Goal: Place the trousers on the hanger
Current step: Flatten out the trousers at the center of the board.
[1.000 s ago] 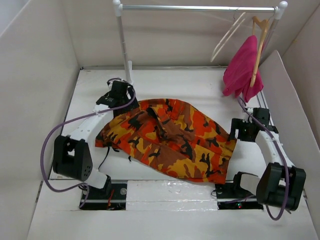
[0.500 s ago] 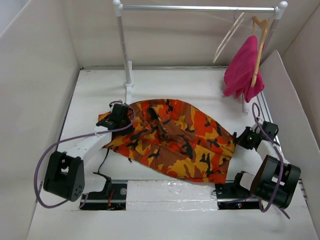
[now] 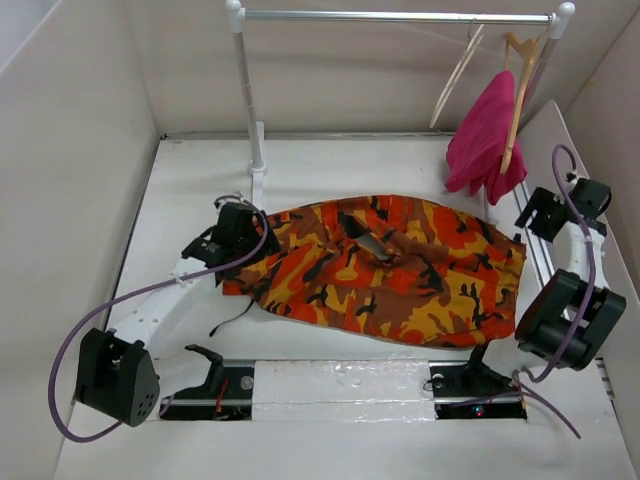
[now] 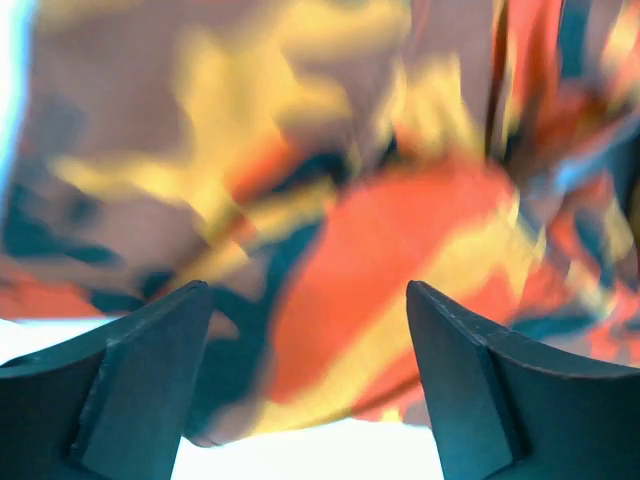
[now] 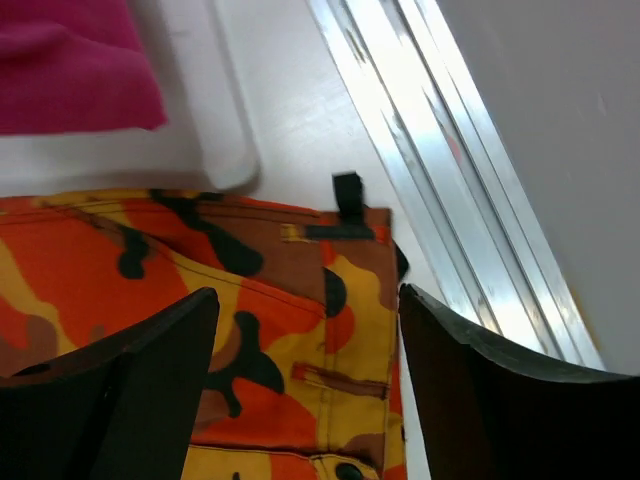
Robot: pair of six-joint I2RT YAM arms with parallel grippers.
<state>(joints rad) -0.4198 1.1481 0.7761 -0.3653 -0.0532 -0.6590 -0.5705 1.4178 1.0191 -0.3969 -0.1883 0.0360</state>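
The left gripper [image 4: 300, 300] stood spread wide at the left edge of the trousers [image 3: 380, 270], grasping nothing; the blur hid any contact. The right gripper [image 5: 305, 300] was also spread and empty, above their right corner. The trousers lay mid-table. The hanger [image 3: 455, 75] hung on the far rail [image 3: 400, 16], beside a pink garment [image 3: 485, 135].

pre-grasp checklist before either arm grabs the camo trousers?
1. Camouflage trousers spread out, nothing lying on them: ok.
2. Left gripper open, cloth right in front: ok.
3. Right gripper open over the waistband corner: ok.
4. Cream hanger bare on the rail: ok.
5. Cloth gripped: not ok, neither gripper holds any.
6. Dark cord at the trousers' near-left edge, snag-free: cannot tell.
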